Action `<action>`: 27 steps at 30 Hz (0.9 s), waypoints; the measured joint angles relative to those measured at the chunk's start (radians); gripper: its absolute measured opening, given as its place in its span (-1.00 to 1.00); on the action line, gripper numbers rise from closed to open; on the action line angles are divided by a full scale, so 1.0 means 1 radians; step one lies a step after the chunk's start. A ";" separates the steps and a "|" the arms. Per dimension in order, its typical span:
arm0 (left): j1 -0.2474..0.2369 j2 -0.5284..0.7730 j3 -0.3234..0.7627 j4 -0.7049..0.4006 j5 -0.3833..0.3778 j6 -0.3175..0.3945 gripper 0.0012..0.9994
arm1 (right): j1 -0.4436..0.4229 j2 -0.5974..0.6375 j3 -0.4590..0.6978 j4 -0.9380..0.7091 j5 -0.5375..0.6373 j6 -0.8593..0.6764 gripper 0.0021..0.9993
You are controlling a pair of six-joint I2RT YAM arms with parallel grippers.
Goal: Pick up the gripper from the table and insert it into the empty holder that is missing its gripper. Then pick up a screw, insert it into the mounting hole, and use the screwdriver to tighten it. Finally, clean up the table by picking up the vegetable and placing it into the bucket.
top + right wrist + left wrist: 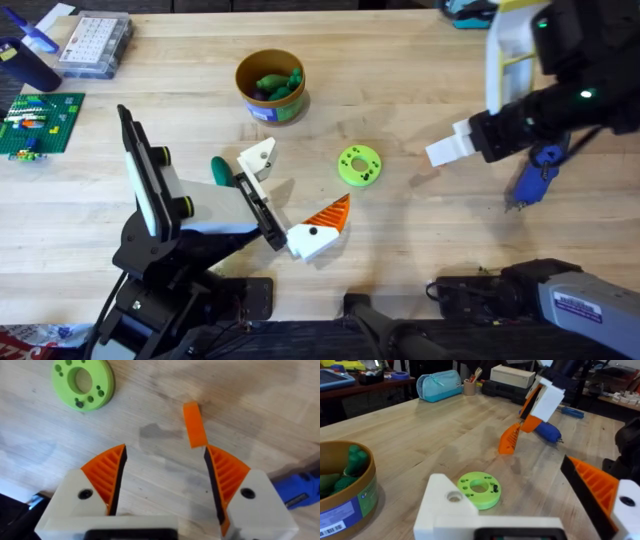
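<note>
Well, the left gripper (305,178) is open wide, with nothing held between its 2 sides. One side is a plain white piece (258,160) with a round hole and no orange on it. The other side is the gripper (318,232), a white block with a dark hole and an orange ribbed wedge. It sits at the end of the left arm's black bar, low by the table, and I cannot tell if it is fixed on.

A lime green disc (359,165) with holes lies on the table (400,60) near the wedge tip. A dark green vegetable (220,168) lies just beside the left arm.

The bucket (270,88) stands farther back, with green vegetables inside it.

The right gripper (165,460) is open wide too and holds nothing. Both of its fingers (107,472) have orange ribbed pads. A small orange piece (194,425) rests on the table just ahead of them.

The blue screwdriver (530,180) lies on the table near the right arm, and the right gripper is not touching it.
</note>
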 joint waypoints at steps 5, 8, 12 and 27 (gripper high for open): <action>0.000 0.004 0.003 0.000 0.000 -0.002 0.98 | 0.003 0.035 0.017 -0.009 0.002 -0.005 0.79; 0.000 0.004 0.003 0.000 0.000 -0.002 0.98 | 0.003 0.052 0.072 -0.010 0.003 -0.005 0.79; 0.000 0.004 0.003 0.000 -0.001 -0.002 0.98 | 0.001 0.047 0.141 -0.003 0.002 -0.005 0.79; 0.000 0.004 0.003 0.000 -0.016 -0.002 0.98 | -0.004 0.124 0.123 -0.045 0.079 -0.010 0.79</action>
